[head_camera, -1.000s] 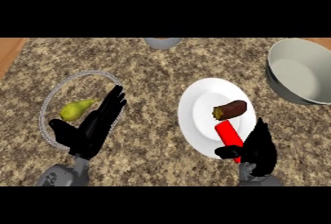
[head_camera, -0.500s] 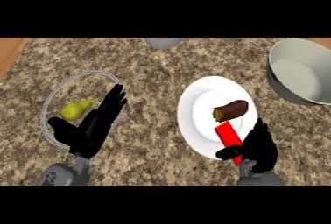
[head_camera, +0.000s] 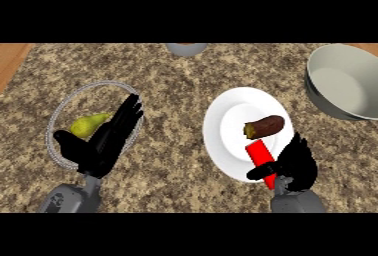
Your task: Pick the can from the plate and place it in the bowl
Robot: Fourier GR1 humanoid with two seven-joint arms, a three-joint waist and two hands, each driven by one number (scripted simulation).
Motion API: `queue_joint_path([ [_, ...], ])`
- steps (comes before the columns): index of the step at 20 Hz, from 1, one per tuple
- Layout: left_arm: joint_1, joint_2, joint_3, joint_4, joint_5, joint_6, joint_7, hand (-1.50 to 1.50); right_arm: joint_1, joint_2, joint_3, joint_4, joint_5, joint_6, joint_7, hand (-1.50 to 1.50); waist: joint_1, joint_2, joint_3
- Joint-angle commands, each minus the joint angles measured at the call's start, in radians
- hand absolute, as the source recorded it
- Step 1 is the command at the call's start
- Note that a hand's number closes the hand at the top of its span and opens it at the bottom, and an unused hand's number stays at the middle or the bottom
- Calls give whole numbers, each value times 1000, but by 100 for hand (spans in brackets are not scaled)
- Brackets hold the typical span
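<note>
Right robot hand (head_camera: 294, 165) curling round the lower end of the red can (head_camera: 260, 154), fingers and thumb closing on it at the near edge of the white plate (head_camera: 225, 107). Left robot hand (head_camera: 107, 137) resting open, fingers straight, lying over the wire basket (head_camera: 63, 107) beside the yellow-green pear (head_camera: 88, 125). Can lying on its side on the plate, long axis running from the near right, under the hand, up and slightly left toward the brown sweet potato (head_camera: 264, 126), with the far end touching or almost touching it; hard to tell which. Only the upper part and a small bit of the lower end of the can showing, the rest hiding behind the hand. Grey bowl (head_camera: 343, 82) sitting on the speckled tabletop (head_camera: 184, 75) at the far right, well apart from the plate. Judging the risks: gripping so near one end probably leaving the can free to swing or tip in the hold once lifted, so possibly slipping out; lifting along the long axis possibly nudging the sweet potato and dragging it across the plate; carrying a lying can toward the bowl possibly catching the tall rim if the free end is hanging low. Pulling straight up and away from the sweet potato looking like the safer course before heading right.
</note>
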Motion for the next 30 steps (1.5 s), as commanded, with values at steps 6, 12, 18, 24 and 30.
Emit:
queue_joint_path([
  [6, 6, 7, 17, 18, 12, -39, -19, 0, -67, 5, -17, 54, 5, 6, 241, -150, 7, 3, 1],
  [12, -22, -11, -4, -4, -18, -7, 15, 0, -43, 5, 7, 79, 14, -70, 241, -150, 4, 1, 3],
  [18, 19, -30, -9, -18, -15, -14, -5, 0, -44, 5, 72, 61, 45, -84, 241, 150, 7, -1, 3],
  [24, -7, -14, 26, 11, -3, -37, 6, 0, -69, 5, 102, 71, 63, -55, 241, 150, 2, 0, 2],
  [30, 26, -9, 24, 7, -20, -45, -9, 0, -80, 5, 110, 115, 93, -56, 241, 150, 7, 0, 3],
])
